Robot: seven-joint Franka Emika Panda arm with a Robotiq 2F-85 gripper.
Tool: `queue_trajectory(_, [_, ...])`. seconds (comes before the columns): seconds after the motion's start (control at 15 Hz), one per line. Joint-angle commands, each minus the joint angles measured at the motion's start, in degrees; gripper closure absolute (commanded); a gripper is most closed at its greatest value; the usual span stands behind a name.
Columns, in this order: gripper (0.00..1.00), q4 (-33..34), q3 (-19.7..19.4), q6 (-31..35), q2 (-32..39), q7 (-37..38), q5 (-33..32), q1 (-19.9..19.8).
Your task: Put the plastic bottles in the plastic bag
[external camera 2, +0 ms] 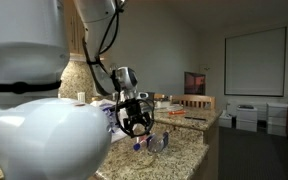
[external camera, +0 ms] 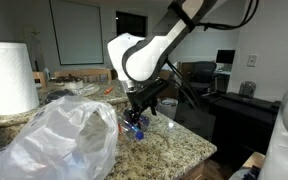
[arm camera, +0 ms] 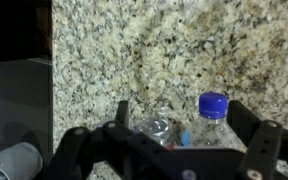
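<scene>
Two plastic bottles (arm camera: 212, 112) are counted on the granite counter (arm camera: 134, 50) in the wrist view: one blue-capped at 4 o'clock, one clear-bodied at 6 o'clock. The gripper (arm camera: 179, 112) is spread wide over them, with neither grasped. One plastic bag (external camera: 59, 140) (crinkled, translucent) is seen at 8 o'clock from the gripper in an exterior view, and one paper towel roll (external camera: 11, 78) at 11 o'clock from the bag.

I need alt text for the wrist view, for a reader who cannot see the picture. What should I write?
The gripper, its jaws open, hangs over a speckled granite counter. A clear plastic bottle with a blue cap shows between the jaws, with more clear plastic beside it.
</scene>
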Motion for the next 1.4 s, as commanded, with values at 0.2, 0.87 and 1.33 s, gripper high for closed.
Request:
queue_trajectory(0.2, [0.00,-1.08,-1.27,11.37,3.44,-11.20,7.44,1.72])
queue_trajectory(0.87, [0.00,-2.04,-6.01,14.60,7.85,-10.92,14.39,0.16])
queue_trajectory(1.33, [0.47,-1.68,-5.69,21.49,9.40,-20.96,24.11,0.01])
